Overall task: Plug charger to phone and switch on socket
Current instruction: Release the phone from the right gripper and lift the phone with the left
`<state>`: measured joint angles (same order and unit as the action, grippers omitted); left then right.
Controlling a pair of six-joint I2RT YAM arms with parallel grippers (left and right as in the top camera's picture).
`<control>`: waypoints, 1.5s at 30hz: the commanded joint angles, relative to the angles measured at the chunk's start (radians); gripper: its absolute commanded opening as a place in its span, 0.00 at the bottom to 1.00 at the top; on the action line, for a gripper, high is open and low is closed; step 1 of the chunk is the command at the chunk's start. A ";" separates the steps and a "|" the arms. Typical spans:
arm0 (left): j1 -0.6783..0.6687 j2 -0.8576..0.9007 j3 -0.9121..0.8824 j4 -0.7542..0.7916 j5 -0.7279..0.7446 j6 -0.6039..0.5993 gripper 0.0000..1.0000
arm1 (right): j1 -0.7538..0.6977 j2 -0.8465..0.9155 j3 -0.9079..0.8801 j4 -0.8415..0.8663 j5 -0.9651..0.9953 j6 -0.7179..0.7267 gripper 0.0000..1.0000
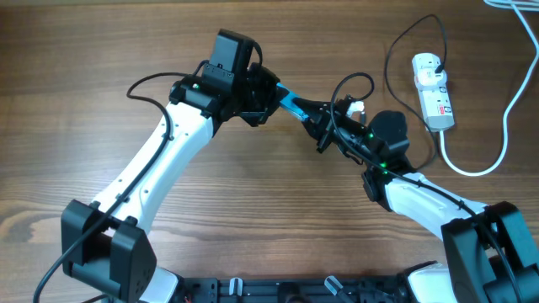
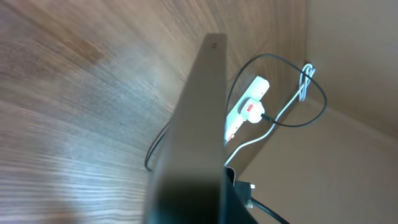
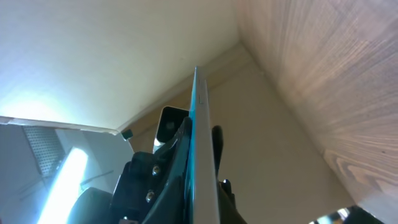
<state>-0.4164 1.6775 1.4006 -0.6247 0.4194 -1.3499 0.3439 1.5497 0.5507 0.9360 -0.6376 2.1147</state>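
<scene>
Arms reach in from the near edge of the desk and meet mid-desk. Phone is off the wood, turquoise screen showing, bridged between the two hands. Left hand is clenched on it; right wrist view shows it gripping both faces of the slab, seen edge-on. Right hand sits at the phone's other end, touching or just beside it. Can't tell whether it's clamped on the plug tip, on the phone, or on nothing, since no view shows how its jaws stand.

Charger runs from the plug fitted in the socket, loops across the desk and heads back toward the right hand. Tip itself isn't visible. Socket lies far right, well apart from both hands. Switch position too small to read.

My read: phone pickup done, handover from right hand to left in progress, unconfirmed. Left to do: fetch the cable, seat the tip, then press the socket switch.
</scene>
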 commanded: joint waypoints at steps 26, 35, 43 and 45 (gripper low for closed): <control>0.298 0.297 0.004 0.002 0.780 0.483 0.04 | -0.029 -0.272 -0.001 -0.804 0.275 -1.317 0.82; 0.252 0.300 0.004 0.113 0.768 0.483 0.04 | -0.031 -0.443 0.101 -1.297 0.769 -1.607 0.99; 0.250 0.300 0.004 0.112 0.758 0.483 0.04 | -0.145 -0.080 0.210 -1.232 0.806 -1.671 0.98; 0.250 0.300 0.004 0.109 0.758 0.483 0.04 | -0.178 0.014 0.254 -1.225 0.728 -1.704 0.91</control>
<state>-0.1684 1.9804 1.3960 -0.5167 1.1496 -0.8867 0.2108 1.4532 0.7399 -0.2981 0.1387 0.4717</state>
